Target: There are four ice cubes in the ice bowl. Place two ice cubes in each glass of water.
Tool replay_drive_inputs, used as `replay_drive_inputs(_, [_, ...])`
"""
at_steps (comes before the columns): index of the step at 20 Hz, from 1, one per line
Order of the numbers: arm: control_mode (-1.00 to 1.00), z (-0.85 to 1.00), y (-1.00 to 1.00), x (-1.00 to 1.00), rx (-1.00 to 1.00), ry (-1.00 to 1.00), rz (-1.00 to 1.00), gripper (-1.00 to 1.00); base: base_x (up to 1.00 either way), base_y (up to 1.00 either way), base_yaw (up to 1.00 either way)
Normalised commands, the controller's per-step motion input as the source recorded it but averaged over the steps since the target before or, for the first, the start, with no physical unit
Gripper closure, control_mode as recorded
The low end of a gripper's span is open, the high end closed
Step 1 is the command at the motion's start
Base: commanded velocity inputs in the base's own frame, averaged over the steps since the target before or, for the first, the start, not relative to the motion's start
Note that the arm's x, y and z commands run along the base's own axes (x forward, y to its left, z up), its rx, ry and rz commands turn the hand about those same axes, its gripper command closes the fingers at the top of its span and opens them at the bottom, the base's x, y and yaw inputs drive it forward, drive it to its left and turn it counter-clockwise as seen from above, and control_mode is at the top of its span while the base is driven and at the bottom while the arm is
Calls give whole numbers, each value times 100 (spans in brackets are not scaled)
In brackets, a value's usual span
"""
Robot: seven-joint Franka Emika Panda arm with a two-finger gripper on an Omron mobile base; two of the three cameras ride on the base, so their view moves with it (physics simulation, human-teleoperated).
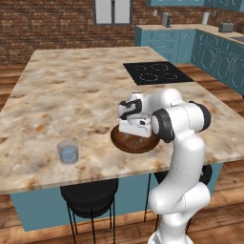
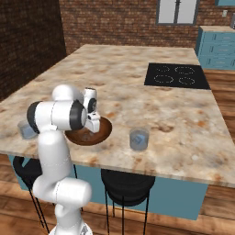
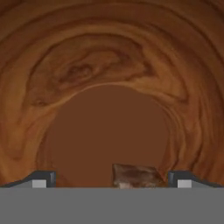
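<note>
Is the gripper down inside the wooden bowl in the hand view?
Yes. The gripper sits low in the ice bowl, its open fingertips flanking one ice cube.

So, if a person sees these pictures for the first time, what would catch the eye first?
Probably the white arm bent low over the ice bowl near the front edge of the marble island, its open gripper down inside the bowl. In the hand view, a small translucent ice cube sits between the fingertips. A glass of water stands on each side of the bowl.
</note>
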Motion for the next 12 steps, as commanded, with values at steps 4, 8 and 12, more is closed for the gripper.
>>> replay_drive_inputs(4, [-100, -23, 0, 5, 0, 8, -6, -100, 0, 0, 0])
replay_drive_inputs(8, [-100, -20, 0, 1, 0, 7, -7, -100, 0, 0, 0])
replay_drive_inputs(12, [-100, -16, 0, 0, 0, 7, -7, -100, 0, 0, 0])
